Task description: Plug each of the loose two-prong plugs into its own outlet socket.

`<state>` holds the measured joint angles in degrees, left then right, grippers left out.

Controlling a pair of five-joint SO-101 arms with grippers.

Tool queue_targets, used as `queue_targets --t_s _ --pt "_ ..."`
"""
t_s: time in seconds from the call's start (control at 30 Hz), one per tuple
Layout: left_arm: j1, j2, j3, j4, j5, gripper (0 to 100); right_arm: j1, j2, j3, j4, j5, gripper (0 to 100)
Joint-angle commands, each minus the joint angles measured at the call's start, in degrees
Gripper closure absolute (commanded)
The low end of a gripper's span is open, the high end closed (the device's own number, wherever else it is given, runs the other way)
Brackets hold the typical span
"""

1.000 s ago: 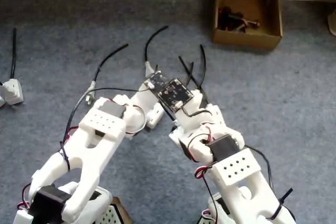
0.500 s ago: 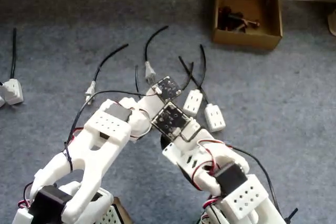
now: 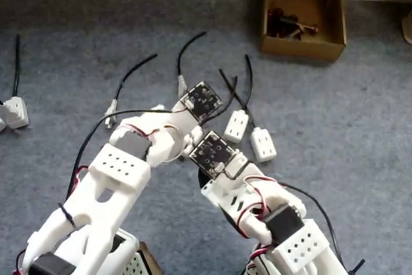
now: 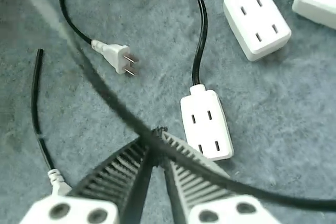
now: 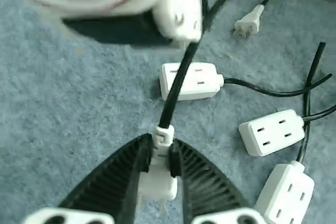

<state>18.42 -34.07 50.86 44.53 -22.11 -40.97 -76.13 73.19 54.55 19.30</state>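
**While the right arm holds a plug, sockets wait ahead**

Since the right gripper (image 5: 160,142) is clamped across the white plug (image 5: 156,184), with the cord (image 5: 178,82) leading out past the tips and a prong showing at the wrist end, the hold looks suited to carrying, not yet pushing in. Just beyond, the nearest outlet socket (image 5: 202,81) lies face up, probably the target. The left gripper (image 4: 156,137) hangs low by a socket (image 4: 206,129), jaws closed on nothing, perhaps to steady it. Farther off lie two more sockets (image 5: 270,132) and a loose plug (image 5: 248,24).

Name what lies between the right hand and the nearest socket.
Right wrist view: the held plug's black cord runs from the right hand across that socket.
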Motion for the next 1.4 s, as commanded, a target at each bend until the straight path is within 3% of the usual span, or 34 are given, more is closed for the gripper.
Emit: queue_targets --t_s 0.0,0.13,0.3,1.07,1.37 --pt "1.45 -2.77 -1.45 -1.58 0.18 99 -1.10 -0.75 -0.40 -1.01 0.18 99.3" --pt "1.54 -2.86 -1.63 -1.58 0.26 99 -1.10 -0.75 -0.40 -1.10 0.18 99.3" --pt "2.42 -2.95 -1.63 -2.46 5.54 99 -1.10 -0.75 -0.31 -1.10 0.18 99.3" --pt "2.51 -3.03 -1.71 -2.99 5.71 99 -0.31 -0.84 3.47 -4.79 0.09 99.3" --pt "2.15 -11.30 -0.75 0.18 5.71 99 10.51 -0.92 0.84 -6.11 -0.70 99.3"
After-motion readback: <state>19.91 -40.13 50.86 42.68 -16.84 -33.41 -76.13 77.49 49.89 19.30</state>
